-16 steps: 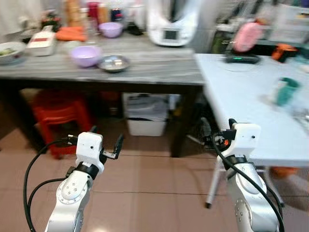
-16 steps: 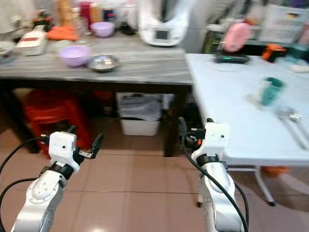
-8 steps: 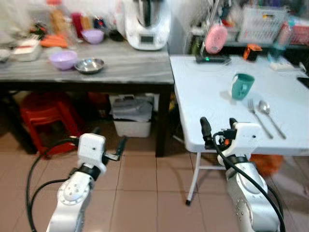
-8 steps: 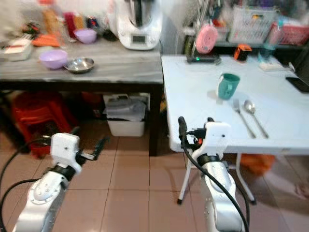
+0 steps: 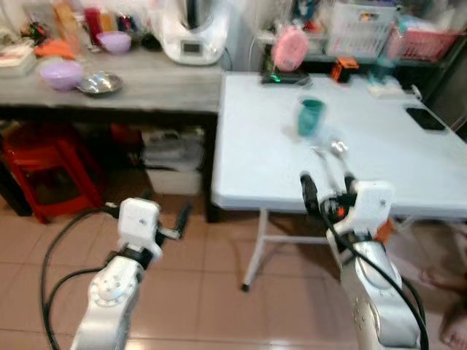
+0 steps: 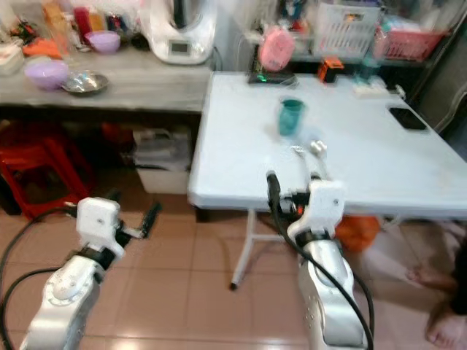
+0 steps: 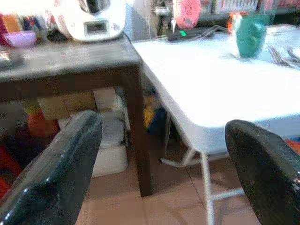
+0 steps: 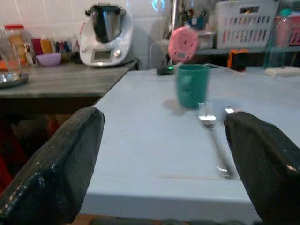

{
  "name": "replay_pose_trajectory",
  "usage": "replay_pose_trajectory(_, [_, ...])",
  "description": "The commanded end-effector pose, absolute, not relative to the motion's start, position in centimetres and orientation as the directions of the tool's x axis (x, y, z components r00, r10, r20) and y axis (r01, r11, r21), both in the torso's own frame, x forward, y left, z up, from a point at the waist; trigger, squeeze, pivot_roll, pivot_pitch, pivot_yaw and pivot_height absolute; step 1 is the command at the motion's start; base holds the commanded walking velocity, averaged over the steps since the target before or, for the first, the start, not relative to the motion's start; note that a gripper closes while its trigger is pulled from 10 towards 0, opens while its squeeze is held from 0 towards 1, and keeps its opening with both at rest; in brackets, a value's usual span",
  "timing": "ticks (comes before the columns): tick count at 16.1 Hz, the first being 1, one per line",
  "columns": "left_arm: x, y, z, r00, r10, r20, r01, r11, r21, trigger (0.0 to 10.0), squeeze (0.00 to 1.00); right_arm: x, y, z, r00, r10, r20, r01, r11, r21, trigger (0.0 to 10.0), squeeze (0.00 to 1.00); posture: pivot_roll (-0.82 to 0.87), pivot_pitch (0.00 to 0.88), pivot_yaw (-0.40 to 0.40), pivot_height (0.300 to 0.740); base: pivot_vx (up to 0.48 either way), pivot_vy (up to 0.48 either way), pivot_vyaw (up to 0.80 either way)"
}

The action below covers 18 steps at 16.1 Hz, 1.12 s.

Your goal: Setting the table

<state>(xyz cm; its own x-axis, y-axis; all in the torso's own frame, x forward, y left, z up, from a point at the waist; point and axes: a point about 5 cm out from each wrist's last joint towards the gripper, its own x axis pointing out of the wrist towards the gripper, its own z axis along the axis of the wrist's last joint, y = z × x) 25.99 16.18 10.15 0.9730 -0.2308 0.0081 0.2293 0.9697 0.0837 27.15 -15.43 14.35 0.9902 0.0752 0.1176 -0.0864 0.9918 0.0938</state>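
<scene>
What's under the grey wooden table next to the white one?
Under the grey wooden table sit a red plastic stool and a white lidded bin, both on the tiled floor. The space behind them is in shadow, so anything further back cannot be made out.

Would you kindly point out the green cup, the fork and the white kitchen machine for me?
green cup (image 8: 192,86): right wrist view, middle of its side wall.
fork (image 8: 206,116): right wrist view, on the tines near the cup.
white kitchen machine (image 6: 177,45): right eye view, on its white front base.

A cup (image 6: 291,117) stands on the table (image 6: 365,157), fork (image 8: 211,126) and spoon (image 6: 317,148) just before it.
</scene>
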Motion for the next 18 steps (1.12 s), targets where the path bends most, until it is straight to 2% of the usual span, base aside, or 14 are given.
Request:
replay_pose_trajectory(1, [26.2, 15.3, 10.4, 0.965, -0.262, 0.016, 0.26, 0.963, 0.074, 10.0, 0.0, 27.0, -16.1, 14.3, 0.992, 0.056, 0.114, -0.066, 0.994, 0.091, 10.0, 0.0, 0.01, 0.0, 0.001, 0.74, 0.0, -0.461, 0.0])
replay_pose_trajectory(4, [26.2, 15.2, 10.4, 0.964, -0.265, 0.016, 0.263, 0.962, 0.072, 10.0, 0.0, 27.0, -16.1, 14.3, 0.992, 0.056, 0.116, -0.067, 0.993, 0.093, 10.0, 0.0, 0.01, 0.0, 0.001, 0.74, 0.0, -0.456, 0.0])
replay_pose_trajectory(8, [25.9, 14.8, 10.7, 0.947, -0.317, 0.041, 0.315, 0.948, 0.05, 10.0, 0.0, 27.0, -16.0, 14.4, 0.99, 0.059, 0.124, -0.071, 0.993, 0.09, 10.0, 0.0, 0.01, 0.0, 0.002, 0.74, 0.0, 0.0, 0.0])
replay_pose_trajectory(10, [25.9, 14.7, 10.7, 0.944, -0.327, 0.043, 0.325, 0.945, 0.036, 10.0, 0.0, 27.0, -16.0, 14.4, 0.99, 0.063, 0.128, -0.074, 0.993, 0.087, 10.0, 0.0, 0.01, 0.0, 0.004, 0.74, 0.0, 0.0, 0.56])
replay_pose_trajectory(12, [25.9, 14.6, 10.7, 0.94, -0.338, 0.044, 0.337, 0.941, 0.029, 10.0, 0.0, 26.9, -16.0, 14.4, 0.99, 0.062, 0.128, -0.073, 0.993, 0.088, 10.0, 0.0, 0.01, 0.0, 0.002, 0.74, 0.278, 0.0, 0.56])
replay_pose_trajectory(18, [25.7, 14.2, 10.7, 0.931, -0.361, 0.047, 0.361, 0.932, 0.015, 10.0, 0.0, 26.9, -16.0, 14.5, 0.99, 0.062, 0.13, -0.073, 0.994, 0.084, 10.0, 0.0, 0.01, 0.0, 0.003, 0.74, 0.353, 0.0, 0.0])
